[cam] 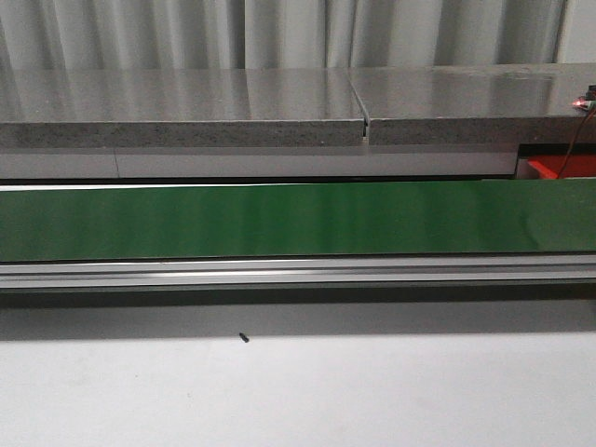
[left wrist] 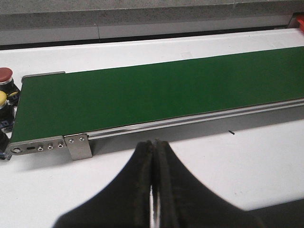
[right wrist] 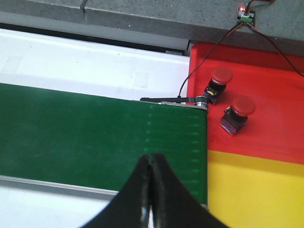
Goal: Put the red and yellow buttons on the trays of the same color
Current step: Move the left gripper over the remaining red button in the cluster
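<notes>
In the right wrist view two red buttons point(right wrist: 221, 76) point(right wrist: 242, 107) lie on the red tray point(right wrist: 266, 133), with the bare yellow tray point(right wrist: 251, 194) beside it at the green belt's point(right wrist: 95, 137) end. My right gripper point(right wrist: 151, 157) hangs shut and empty over the belt near that end. In the left wrist view a red button point(left wrist: 4, 75) and a yellow button point(left wrist: 2, 98) sit just off the belt's point(left wrist: 156, 90) other end. My left gripper point(left wrist: 153, 143) is shut with nothing in it, above the white table in front of the belt. Neither gripper shows in the front view.
The green conveyor point(cam: 279, 219) spans the front view with an aluminium rail point(cam: 279, 272) along its near side. A grey stone ledge point(cam: 186, 112) runs behind it. A red tray corner point(cam: 563, 168) and wires point(cam: 582, 102) show at the far right. A small black speck point(cam: 243, 338) lies on the white table.
</notes>
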`<state>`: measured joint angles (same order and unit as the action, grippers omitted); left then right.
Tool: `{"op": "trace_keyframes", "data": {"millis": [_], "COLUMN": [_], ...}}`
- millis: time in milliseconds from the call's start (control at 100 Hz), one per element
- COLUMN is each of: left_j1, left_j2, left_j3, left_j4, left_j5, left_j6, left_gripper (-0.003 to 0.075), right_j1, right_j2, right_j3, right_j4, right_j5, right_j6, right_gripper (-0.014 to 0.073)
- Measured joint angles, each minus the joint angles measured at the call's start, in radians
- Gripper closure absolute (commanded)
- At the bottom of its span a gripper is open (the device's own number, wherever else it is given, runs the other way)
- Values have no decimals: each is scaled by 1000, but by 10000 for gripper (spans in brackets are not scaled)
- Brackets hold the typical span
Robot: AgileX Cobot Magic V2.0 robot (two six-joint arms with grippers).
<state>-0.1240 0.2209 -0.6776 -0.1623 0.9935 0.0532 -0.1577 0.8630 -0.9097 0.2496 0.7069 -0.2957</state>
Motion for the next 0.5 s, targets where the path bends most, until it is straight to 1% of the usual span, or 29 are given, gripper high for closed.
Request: {"op": "trace_keyframes", "data": {"millis": [200,500], "left_j1": [0,0], "left_j2": [0,0], "left_j3": [0,0], "left_j4": [0,0], "left_j5": [-2,-2], "left_j6": [0,0], "left_gripper": [741,741], "right_j1": [0,0], "right_j2": [-137,-270], "right_j3": [91,145], "right_j4": [2,39], "right_j5": [-4,0], "right_j6": [0,0], "right_gripper": [659,659]}}
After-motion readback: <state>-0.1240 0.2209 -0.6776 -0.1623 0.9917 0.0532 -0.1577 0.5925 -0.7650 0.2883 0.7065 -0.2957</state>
